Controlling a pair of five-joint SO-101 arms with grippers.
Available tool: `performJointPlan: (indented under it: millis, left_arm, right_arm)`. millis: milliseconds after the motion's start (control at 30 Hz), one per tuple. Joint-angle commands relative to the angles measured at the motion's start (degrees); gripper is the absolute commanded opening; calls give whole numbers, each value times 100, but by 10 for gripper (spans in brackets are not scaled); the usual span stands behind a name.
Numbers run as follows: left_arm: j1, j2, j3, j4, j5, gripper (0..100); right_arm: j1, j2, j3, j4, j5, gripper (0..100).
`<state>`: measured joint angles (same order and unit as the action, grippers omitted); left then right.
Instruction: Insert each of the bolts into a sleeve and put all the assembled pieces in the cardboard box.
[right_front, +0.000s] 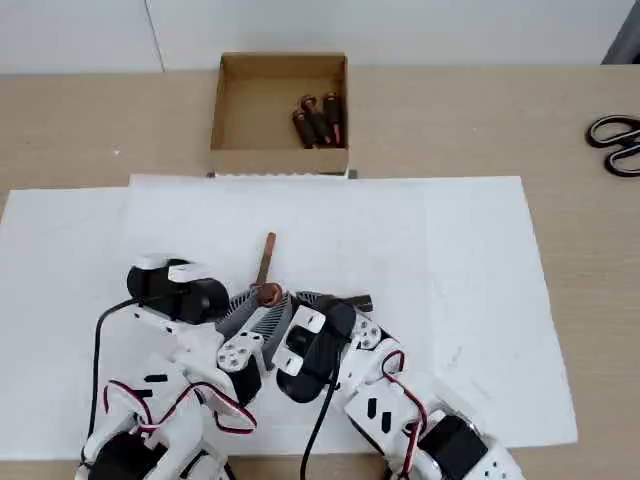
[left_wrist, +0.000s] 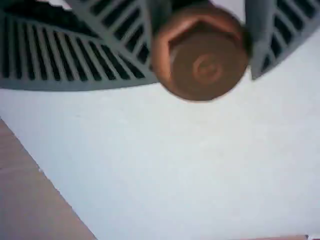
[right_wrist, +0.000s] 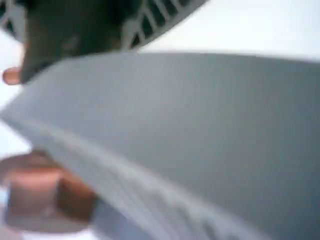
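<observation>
Copper-toned assembled pieces, three, are lying in the cardboard box. The left gripper is pinching an unsleeved bolt. The right gripper state cannot be told.

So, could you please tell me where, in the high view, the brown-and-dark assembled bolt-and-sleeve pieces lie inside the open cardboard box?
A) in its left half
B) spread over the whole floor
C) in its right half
C: the assembled pieces lie bunched together close to the right wall of the cardboard box.
</observation>
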<state>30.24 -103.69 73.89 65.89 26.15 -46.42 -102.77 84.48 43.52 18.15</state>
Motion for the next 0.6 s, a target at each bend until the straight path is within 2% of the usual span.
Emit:
performJointPlan:
  millis: [0, 233, 433, 567]
  left_arm:
    - [176, 18, -48, 0, 0, 9]
    - [176, 44, -189, 35, 9, 167]
    - [114, 44, -303, 123, 18, 176]
    - [-299, 53, -532, 123, -9, 176]
  right_arm:
    - [22, -66, -246, -347, 62, 2]
    - [31, -40, -237, -347, 62, 2]
    - [84, -75, -79, -356, 62, 2]
    - [171, -75, -35, -365, 62, 2]
